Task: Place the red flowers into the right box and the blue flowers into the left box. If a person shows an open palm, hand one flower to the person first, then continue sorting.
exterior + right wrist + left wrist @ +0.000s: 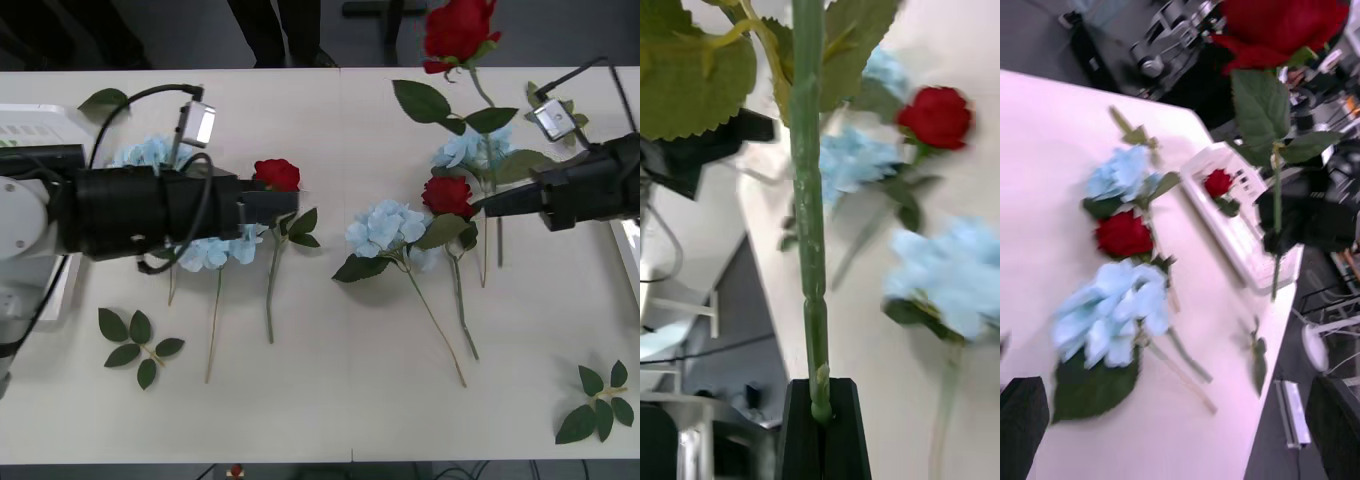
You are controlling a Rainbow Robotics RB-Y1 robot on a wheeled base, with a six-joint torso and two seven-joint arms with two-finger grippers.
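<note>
Right gripper (820, 409) clenched on rose (458, 30) stem, bloom raised clear of tabletop (330, 400), likely for carry to right box (1240, 232). Left gripper (290, 203) released, hovering by second rose (277, 175), probably next pick.

Three red roses (277, 174) are showing from the front, a fourth (1218, 182) sitting in a white tray (1247, 247); four blue hydrangeas (387, 226) and several leaf sprigs (138, 343) are lying on the worktop (330, 400)

Even, bright light is washing over my surface (340, 400), shadows lying faint; both wrist views are smearing the flowers into blur.
</note>
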